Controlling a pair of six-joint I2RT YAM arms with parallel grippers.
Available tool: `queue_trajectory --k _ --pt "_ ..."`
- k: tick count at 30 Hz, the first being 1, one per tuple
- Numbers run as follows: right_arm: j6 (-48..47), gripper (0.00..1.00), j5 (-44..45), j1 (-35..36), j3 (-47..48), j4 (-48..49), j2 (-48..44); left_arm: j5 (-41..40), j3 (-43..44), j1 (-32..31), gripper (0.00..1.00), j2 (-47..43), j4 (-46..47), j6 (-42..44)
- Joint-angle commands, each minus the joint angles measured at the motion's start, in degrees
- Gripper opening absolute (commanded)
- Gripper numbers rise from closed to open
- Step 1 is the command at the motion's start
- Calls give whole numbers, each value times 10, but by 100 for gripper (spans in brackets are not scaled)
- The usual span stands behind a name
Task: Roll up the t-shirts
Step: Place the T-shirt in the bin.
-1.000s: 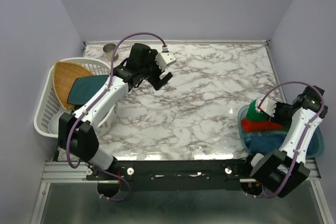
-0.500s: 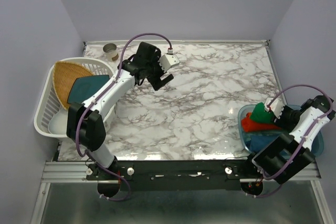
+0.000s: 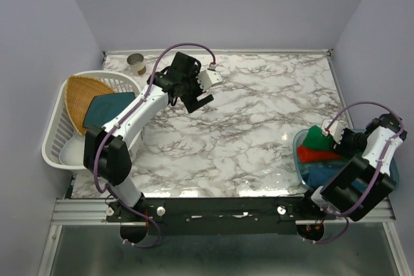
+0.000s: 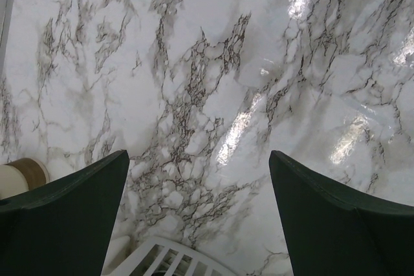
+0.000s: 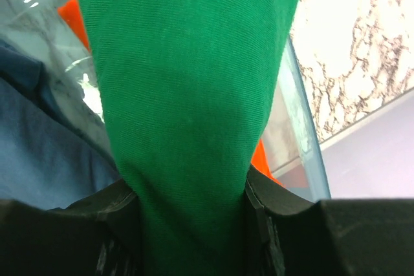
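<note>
A bright green t-shirt (image 3: pixel 315 137) is bunched up between the fingers of my right gripper (image 3: pixel 325 139), which is shut on it above a translucent blue bin (image 3: pixel 300 166) at the table's right edge. In the right wrist view the green cloth (image 5: pixel 187 95) fills the gap of the gripper (image 5: pixel 191 192). An orange-red t-shirt (image 3: pixel 313 155) and a blue one (image 3: pixel 326 174) lie bundled in the bin beneath it. My left gripper (image 3: pixel 200 98) hangs open over bare marble at the back left, with nothing between its fingers (image 4: pixel 77 205).
A white slatted basket (image 3: pixel 54 140) at the left edge holds a tan wicker tray (image 3: pixel 80 95) and a dark teal plate (image 3: pixel 107 108). A small cup (image 3: pixel 136 64) stands in the back left corner. Purple walls enclose the table.
The right arm has swung its elbow out to the right while the gripper keeps the green t-shirt over the bin. The left gripper has drifted slightly toward the front.
</note>
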Motion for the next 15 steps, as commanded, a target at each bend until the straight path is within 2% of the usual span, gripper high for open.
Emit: queue_trajectory --k 1,8,11,12,15 --pt "-417 28 25 6 -12 -32 -9 -23 0 -3 99 -16 -10 7" --pt "-417 29 93 -19 10 -53 -4 -14 -42 -3 99 -44 21 1" --pt "-418 34 116 -23 22 -49 11 -5 -63 -3 99 -57 30 -4" --pt "-417 99 112 -23 28 -48 12 -3 -68 -3 99 -65 33 -4" --pt "-417 100 96 -23 27 -50 0 3 -90 -3 99 -76 45 -6"
